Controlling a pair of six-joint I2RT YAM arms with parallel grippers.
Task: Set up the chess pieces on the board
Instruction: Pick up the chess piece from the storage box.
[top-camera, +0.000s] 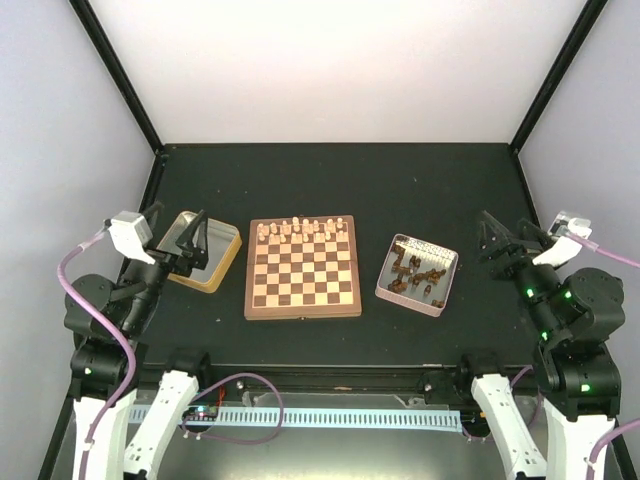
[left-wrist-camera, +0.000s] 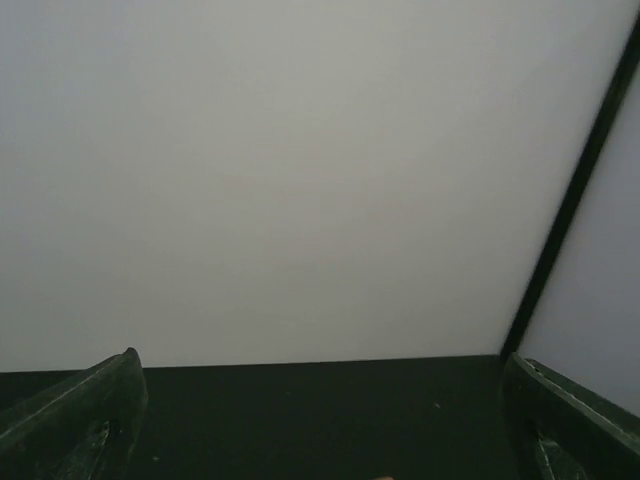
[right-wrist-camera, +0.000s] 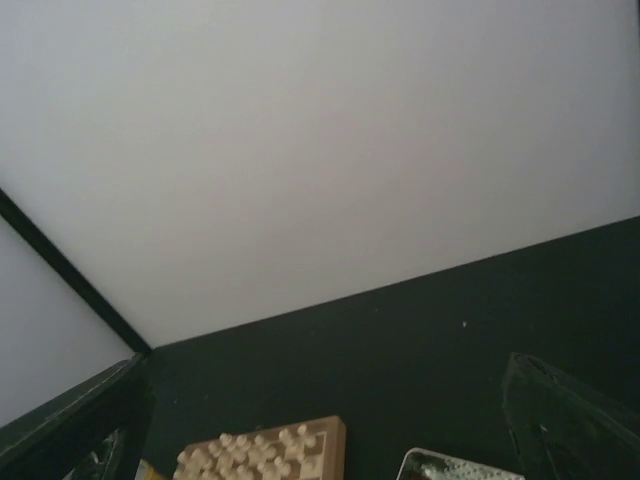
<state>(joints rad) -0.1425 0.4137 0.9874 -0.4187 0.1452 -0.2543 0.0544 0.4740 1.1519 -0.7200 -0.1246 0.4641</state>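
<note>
The board (top-camera: 303, 290) lies mid-table with several pale cream chess pieces (top-camera: 300, 230) on its two far rows. Several dark brown chess pieces (top-camera: 416, 272) lie in the pink-rimmed tray (top-camera: 449, 262) to its right. My left gripper (top-camera: 194, 238) is open and empty above the yellow-rimmed tin (top-camera: 226, 263). My right gripper (top-camera: 497, 238) is open and empty, right of the tray. The right wrist view shows the board's far corner with cream pieces (right-wrist-camera: 265, 455) and the tray's corner (right-wrist-camera: 450, 466). The left wrist view shows only my fingertips (left-wrist-camera: 80, 410), table and wall.
The black table ends at white enclosure walls with black corner posts (top-camera: 118, 75). Bare table surface lies beyond the board (top-camera: 340, 180) and in front of it.
</note>
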